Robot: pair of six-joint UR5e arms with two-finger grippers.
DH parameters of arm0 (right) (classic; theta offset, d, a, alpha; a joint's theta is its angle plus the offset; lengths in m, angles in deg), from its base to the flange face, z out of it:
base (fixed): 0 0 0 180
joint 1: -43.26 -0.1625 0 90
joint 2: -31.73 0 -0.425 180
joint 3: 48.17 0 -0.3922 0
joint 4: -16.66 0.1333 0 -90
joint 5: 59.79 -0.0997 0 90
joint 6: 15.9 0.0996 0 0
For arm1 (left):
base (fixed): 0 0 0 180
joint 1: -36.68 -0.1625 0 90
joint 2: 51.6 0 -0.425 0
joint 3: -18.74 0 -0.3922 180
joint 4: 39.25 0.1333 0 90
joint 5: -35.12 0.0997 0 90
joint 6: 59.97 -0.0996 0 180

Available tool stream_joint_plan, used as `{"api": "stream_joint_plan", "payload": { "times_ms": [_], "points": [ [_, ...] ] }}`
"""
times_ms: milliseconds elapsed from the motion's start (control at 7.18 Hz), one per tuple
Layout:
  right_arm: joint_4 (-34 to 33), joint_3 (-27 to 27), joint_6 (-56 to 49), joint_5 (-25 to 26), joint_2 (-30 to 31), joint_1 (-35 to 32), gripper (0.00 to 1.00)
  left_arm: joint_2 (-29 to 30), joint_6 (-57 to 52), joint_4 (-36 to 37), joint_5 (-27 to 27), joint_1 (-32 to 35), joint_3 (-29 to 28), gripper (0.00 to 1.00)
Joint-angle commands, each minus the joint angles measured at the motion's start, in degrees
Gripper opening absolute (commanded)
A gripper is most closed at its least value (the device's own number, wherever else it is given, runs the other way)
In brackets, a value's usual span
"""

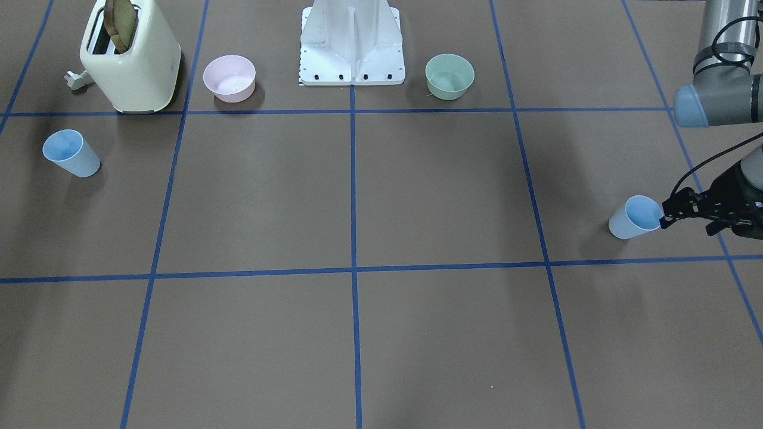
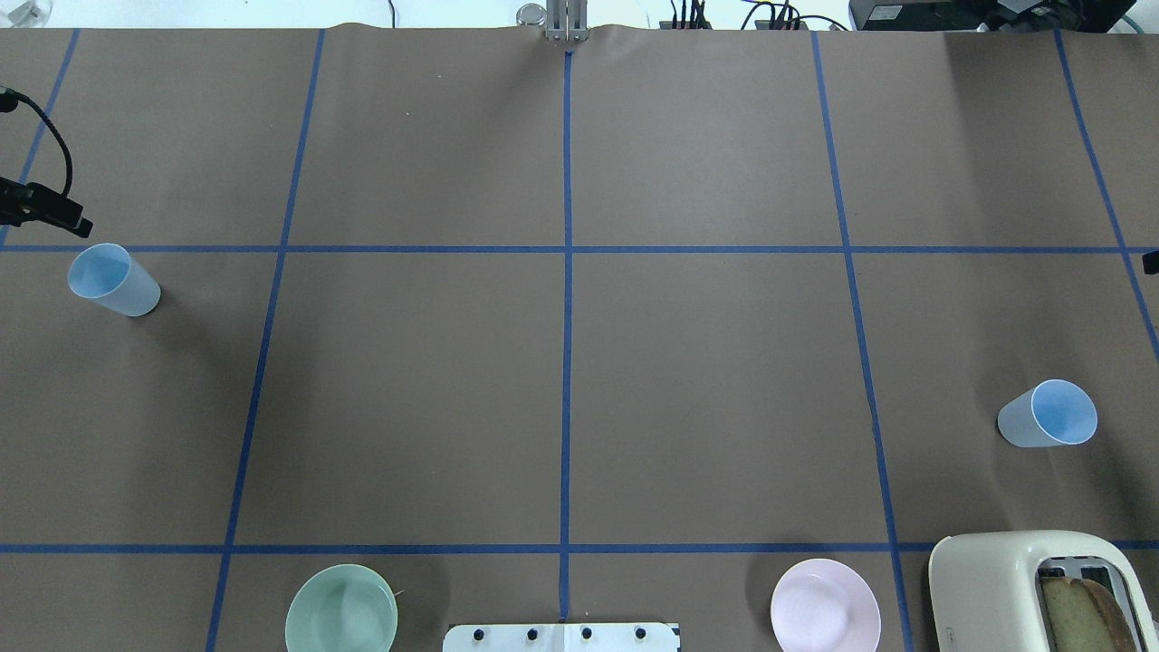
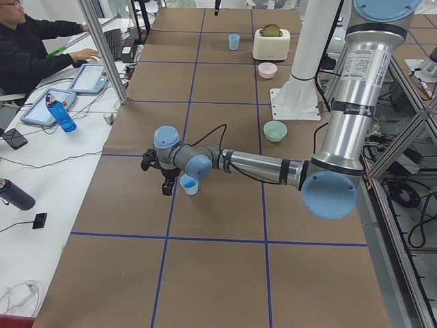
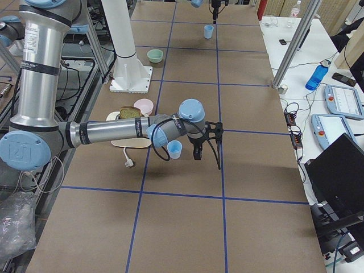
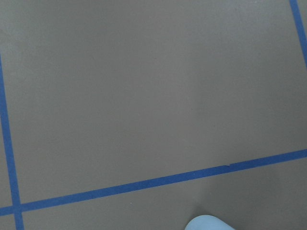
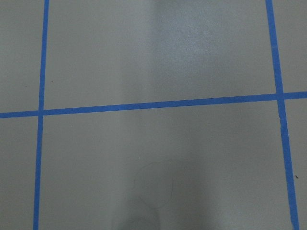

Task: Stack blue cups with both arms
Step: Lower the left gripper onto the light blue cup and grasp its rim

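Now: you are at the approach. Neither cup is lifted, and both stand upright, mouths up, well apart at opposite ends of the table.
Left cup point(image 1: 635, 218): it stands just beside the left gripper point(image 1: 686, 217), on the side nearer the robot and outside the fingers.
Left gripper: its fingers look spread apart and hold nothing.
Right cup point(image 1: 71, 154): it stands a little out from the toaster point(image 1: 131, 59). In the right side view the right gripper point(image 4: 200, 142) hangs just beside it.
Right gripper: only a sliver shows from overhead, but the right side view shows its fingers spread apart. The cup appears to stand free of it.
Grip: shift each gripper sideways until the cup wall sits between the fingers, and centre it before you close. A light tapered cup probably tips if one finger touches first.
Height: take the wall below the rim, since a taper tends to slip out of a low pinch.
Stacking: bring the cups toward the middle, line up their axes, and only then lower one into the other.
Watch: swing the right arm wide of the toaster and the pink bowl point(image 1: 229, 77).
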Motion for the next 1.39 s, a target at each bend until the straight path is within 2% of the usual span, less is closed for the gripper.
{"api": "stream_joint_plan", "payload": {
  "times_ms": [0,279,557,975,1115,1254],
  "points": [
    [0.01,-0.03,0.03,-0.01,-0.08,0.02,1.00,-1.58,1.62,-2.24,-0.02,-1.14,0.17,0.97],
    [0.01,-0.11,0.03,0.08,-0.17,0.02,1.00,-2.81,4.15,-5.65,0.07,-2.98,0.09,0.97],
    [-0.07,-0.12,0.03,0.08,-0.17,0.02,1.00,-2.82,4.52,-5.76,0.25,-3.60,-0.17,0.90],
    [-0.42,-0.03,0.11,0.08,-0.52,0.02,1.00,-2.29,4.78,-5.76,0.78,-4.75,-0.35,0.57],
    [-0.43,-0.11,0.11,0.08,-0.52,0.02,1.00,-2.11,6.44,-5.76,0.77,-5.01,-0.35,0.40],
    [-0.43,-0.12,0.11,0.08,-0.52,0.02,1.00,-2.11,6.80,-5.76,0.77,-5.36,-0.27,0.13]
  ]
}}
